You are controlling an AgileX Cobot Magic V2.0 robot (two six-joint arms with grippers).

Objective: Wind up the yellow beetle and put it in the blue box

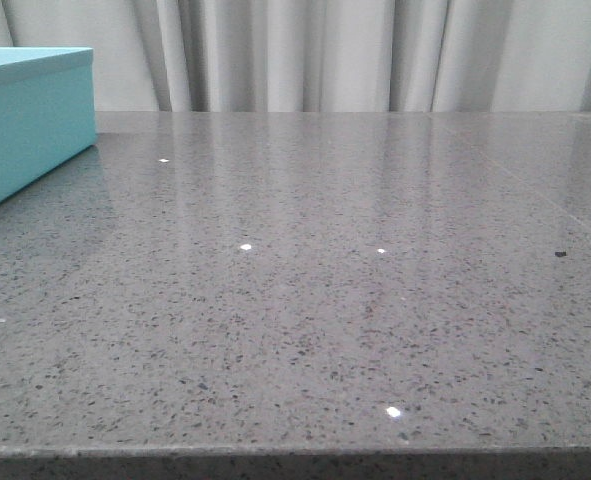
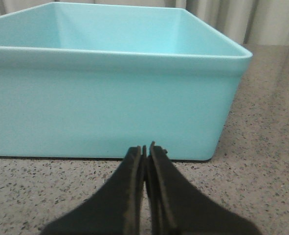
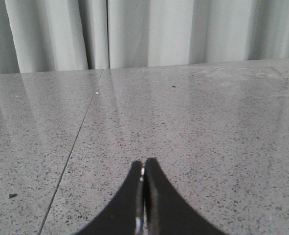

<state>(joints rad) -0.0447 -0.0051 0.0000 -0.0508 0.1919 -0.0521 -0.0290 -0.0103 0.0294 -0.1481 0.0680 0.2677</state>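
Now, front view: the grey speckled table (image 1: 305, 300) is filling nearly the whole frame, its front edge running along the bottom, and small bright glints are showing on it.
Blue box, front view: the blue box (image 1: 25, 115) is sitting at the upper left of the frame, cut by the left edge, with its overhanging rim catching the light.
Backdrop, front view: pale curtains (image 1: 355, 50) are hanging across the top of the frame behind the table.
Arms, front view: neither arm is showing.
Left wrist view: the blue box (image 2: 110, 112) is taking up most of the frame, open at the top, its pale inside walls showing in the upper half and its near wall facing the camera.
Left gripper: the left gripper (image 2: 146, 149) is pointing up from the bottom centre with its fingers pressed together on nothing, the tips lying just in front of the box's lower edge; whether they are touching it cannot be told.
Right wrist view: the table (image 3: 193, 127) is stretching to the curtains (image 3: 134, 32) at the top, with a thin seam running diagonally through the left half.
Right gripper: the right gripper (image 3: 144, 169) is rising from the bottom centre, fingers closed against each other and gripping nothing.
Yellow beetle: it is appearing in none of the three views.
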